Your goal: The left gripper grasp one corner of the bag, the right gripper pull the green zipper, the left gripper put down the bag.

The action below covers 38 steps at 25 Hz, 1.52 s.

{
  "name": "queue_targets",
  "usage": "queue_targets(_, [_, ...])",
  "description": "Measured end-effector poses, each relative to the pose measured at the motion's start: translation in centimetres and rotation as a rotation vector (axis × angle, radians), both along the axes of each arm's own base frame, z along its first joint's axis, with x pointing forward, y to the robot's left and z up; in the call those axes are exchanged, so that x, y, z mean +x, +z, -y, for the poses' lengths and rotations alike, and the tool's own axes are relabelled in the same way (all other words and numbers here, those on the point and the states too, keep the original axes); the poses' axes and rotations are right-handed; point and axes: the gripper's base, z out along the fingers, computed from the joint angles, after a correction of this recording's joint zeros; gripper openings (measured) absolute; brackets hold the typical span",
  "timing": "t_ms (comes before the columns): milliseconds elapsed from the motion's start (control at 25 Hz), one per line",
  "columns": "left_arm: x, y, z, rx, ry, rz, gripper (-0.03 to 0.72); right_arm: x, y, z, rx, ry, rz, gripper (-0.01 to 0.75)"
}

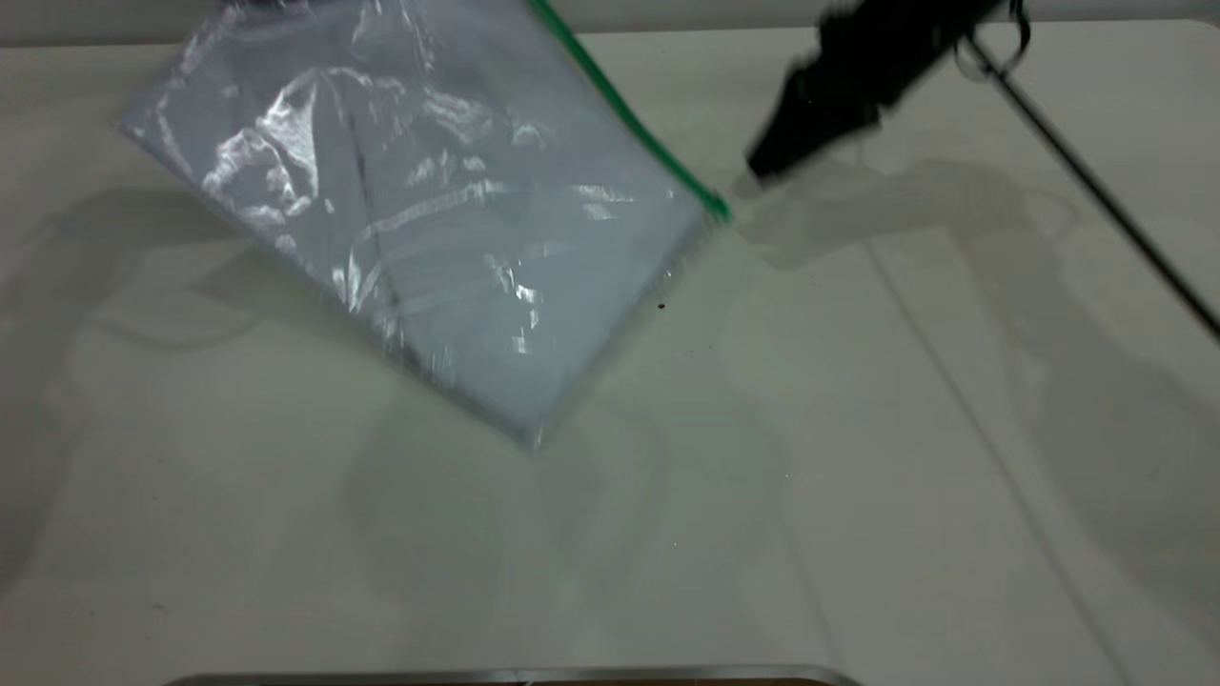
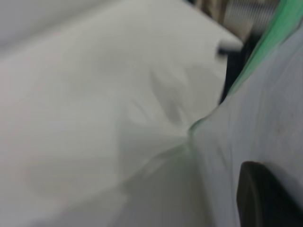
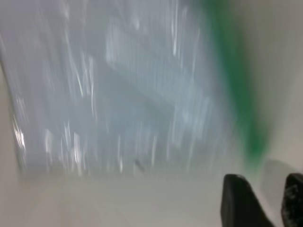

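From the exterior view, the large clear plastic bag (image 1: 429, 219) with white sheets hangs tilted above the pale table (image 1: 858, 476), its thin green zipper (image 1: 634, 124) along the upper right edge. The black right gripper (image 1: 753, 176) hovers just beside the zipper's lower end.

Left wrist view: the left gripper (image 2: 265, 198) is clamped on the bag.

Right wrist view: the right fingers (image 3: 241, 201) stand apart, empty.

So the bag (image 1: 429, 210) is clear plastic with shiny white glare streaks, whitish-grey paper inside, plus a thin dark line running roughly 12 to 6 o'clock. The green zipper (image 1: 629, 119) is bright green along its 2 o'clock edge. The right gripper (image 1: 762, 171) is plain black. The table (image 1: 858, 476) is off-white with soft grey shadows.
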Motion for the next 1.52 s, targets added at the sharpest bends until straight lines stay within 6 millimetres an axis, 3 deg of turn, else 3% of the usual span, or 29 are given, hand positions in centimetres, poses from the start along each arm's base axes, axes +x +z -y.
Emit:
queue_targets(160, [0.0, -3.2, 1.5, 0.039, 0.055, -0.126, 0.08, -0.3, 4.6, -1.2, 0.162, 0.023, -0.019, 0.321])
queue_targets(280, [0.0, -4.3, 3.0, 0.078, 0.079, -0.148, 0.168, -0.7, 7.1, -2.2, 0.246, 0.043, -0.035, 0.322])
queue_targets(360, [-0.1, -4.3, 4.1, 0.084, 0.066, -0.149, 0.272, -0.9, 9.4, -2.5, 0.263, 0.037, -0.017, 0.322])
queue_targets(480, [-0.2, -3.8, 5.1, 0.078, 0.052, -0.16, 0.425, -1.4, 14.6, -2.4, 0.268, 0.028, 0.044, 0.322])
queue_targets(600, [0.0, -1.8, 4.7, 0.066, 0.065, -0.181, 0.501, -2.8, 20.5, -1.8, 0.223, -0.006, 0.095, 0.322])
queue_targets(680, [0.1, 0.7, 3.7, 0.07, 0.075, -0.174, 0.512, -4.4, 24.9, -1.2, 0.177, -0.037, 0.139, 0.322])
queue_targets(880, [-0.4, 10.1, 0.5, 0.129, 0.143, -0.115, 0.518, -10.2, 35.3, 1.0, 0.072, -0.176, 0.267, 0.322])
queue_targets(1040, [-2.9, 18.5, 0.1, 0.204, 0.171, -0.032, 0.519, -17.7, 43.9, 3.2, 0.069, -0.303, 0.436, 0.322])
queue_targets(1160, [-6.0, 24.7, 0.1, 0.261, 0.177, 0.054, 0.516, -25.5, 49.0, 5.3, 0.071, -0.391, 0.592, 0.322])
queue_targets(1240, [-8.3, 28.3, 0.1, 0.295, 0.189, 0.101, 0.507, -30.5, 50.1, 6.8, 0.051, -0.458, 0.653, 0.322])
queue_targets(1320, [-11.0, 31.7, -0.1, 0.34, 0.216, 0.162, 0.495, -35.0, 49.8, 8.2, 0.024, -0.528, 0.686, 0.322])
queue_targets(1400, [-13.3, 34.2, -0.2, 0.369, 0.246, 0.205, 0.487, -38.8, 48.1, 9.6, -0.022, -0.59, 0.7, 0.322])
queue_targets(1520, [-16.9, 37.3, -0.2, 0.387, 0.286, 0.221, 0.481, -41.7, 44.2, 11.0, -0.107, -0.662, 0.666, 0.322])
